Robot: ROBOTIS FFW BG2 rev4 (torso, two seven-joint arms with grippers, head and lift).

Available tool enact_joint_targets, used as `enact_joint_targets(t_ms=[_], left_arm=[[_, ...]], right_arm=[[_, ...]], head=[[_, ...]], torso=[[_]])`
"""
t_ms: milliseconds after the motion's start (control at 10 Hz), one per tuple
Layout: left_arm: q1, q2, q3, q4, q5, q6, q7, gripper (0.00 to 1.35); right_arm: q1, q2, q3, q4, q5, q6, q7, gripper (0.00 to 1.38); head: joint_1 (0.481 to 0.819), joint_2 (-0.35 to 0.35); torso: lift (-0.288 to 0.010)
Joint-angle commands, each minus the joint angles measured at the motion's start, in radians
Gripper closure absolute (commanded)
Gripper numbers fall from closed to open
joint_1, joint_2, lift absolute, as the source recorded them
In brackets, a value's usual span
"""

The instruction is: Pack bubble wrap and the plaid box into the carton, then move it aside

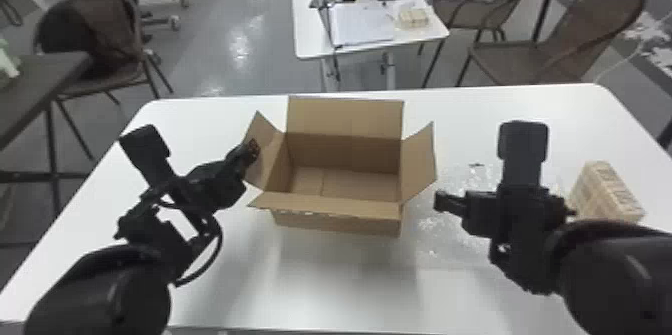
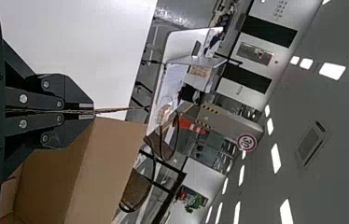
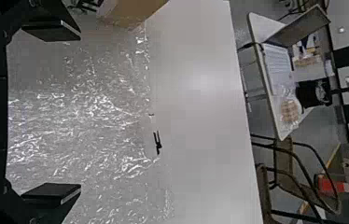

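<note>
Carton (image 1: 337, 224): one, brown cardboard, on the white table (image 1: 335, 284), four flaps spread. Far flap upright; near flap folded outward; right flap leaning out; inner floor in sight.

Left flap (image 1: 266, 146) of the carton: angled outward, its edge held between the closed fingers of the left gripper (image 1: 253, 149). In the left wrist view the jaws are pressed together, with the thin cardboard edge running between them.

Right gripper (image 1: 442, 201): one, just to the right of the carton, above the bubble wrap. Jaws wide apart in the right wrist view, nothing between them.

Bubble wrap (image 1: 431, 226): clear, glossy, crinkled, laid out flat on the table immediately right of the carton. Small black item (image 3: 158, 142) at its far edge, likewise right of the carton.

Plaid box (image 1: 602, 191): one, pale, patterned, well to the right of the carton, past the bubble wrap; near end partly hidden behind the right arm.

Second table (image 1: 320, 49): white, on the floor beyond the carton, bearing a pale box (image 1: 413, 18) and assorted articles. Brown chairs beyond the carton, to left (image 1: 112, 34) and right (image 1: 575, 34).
</note>
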State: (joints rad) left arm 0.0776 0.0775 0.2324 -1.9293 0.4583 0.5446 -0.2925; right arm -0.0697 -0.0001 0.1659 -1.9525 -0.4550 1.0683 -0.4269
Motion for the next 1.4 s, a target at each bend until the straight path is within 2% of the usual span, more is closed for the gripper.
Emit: enact_joint_targets(t_ms=[0, 200, 400, 500, 600, 700, 900, 1200, 1300], left_arm=[[-0.004, 0.001, -0.004, 0.003, 0.003, 0.000, 0.000, 1.21], [-0.002, 0.001, -0.004, 0.004, 0.010, -0.002, -0.002, 1.21], [-0.002, 0.002, -0.004, 0.006, 0.016, -0.002, -0.002, 1.21], [-0.002, 0.001, -0.004, 0.006, 0.016, -0.003, -0.002, 1.21], [-0.002, 0.002, -0.004, 0.006, 0.017, -0.008, -0.002, 1.21], [-0.002, 0.002, -0.004, 0.007, 0.019, -0.008, -0.002, 1.21], [-0.002, 0.002, -0.004, 0.009, 0.023, -0.012, -0.002, 1.21], [0.002, 0.002, 0.001, 0.009, 0.026, -0.017, -0.002, 1.21], [0.002, 0.002, 0.004, 0.009, 0.026, -0.018, -0.002, 1.21]], right_arm=[[-0.030, 0.001, 0.000, 0.037, -0.028, 0.078, -0.032, 0.15], [-0.041, 0.001, -0.016, 0.076, -0.065, 0.122, -0.098, 0.15], [-0.051, 0.001, -0.043, 0.124, -0.067, 0.151, -0.122, 0.20], [-0.053, 0.000, -0.054, 0.138, -0.067, 0.151, -0.128, 0.46], [-0.056, -0.001, -0.063, 0.138, -0.067, 0.165, -0.135, 0.81], [-0.061, -0.009, -0.063, 0.133, -0.074, 0.168, -0.133, 0.90], [-0.038, -0.044, -0.063, 0.098, -0.146, 0.125, -0.133, 1.05], [0.027, -0.081, -0.069, -0.039, -0.188, 0.035, -0.121, 1.06], [0.034, -0.086, -0.069, -0.068, -0.186, 0.007, -0.101, 1.06]], head=[[0.695, 0.145], [0.695, 0.143], [0.695, 0.130], [0.695, 0.121], [0.695, 0.117], [0.695, 0.109], [0.695, 0.103], [0.695, 0.103], [0.695, 0.104]], torso=[[-0.166], [-0.166], [-0.166], [-0.166], [-0.166], [-0.166], [-0.166], [-0.166], [-0.166]])
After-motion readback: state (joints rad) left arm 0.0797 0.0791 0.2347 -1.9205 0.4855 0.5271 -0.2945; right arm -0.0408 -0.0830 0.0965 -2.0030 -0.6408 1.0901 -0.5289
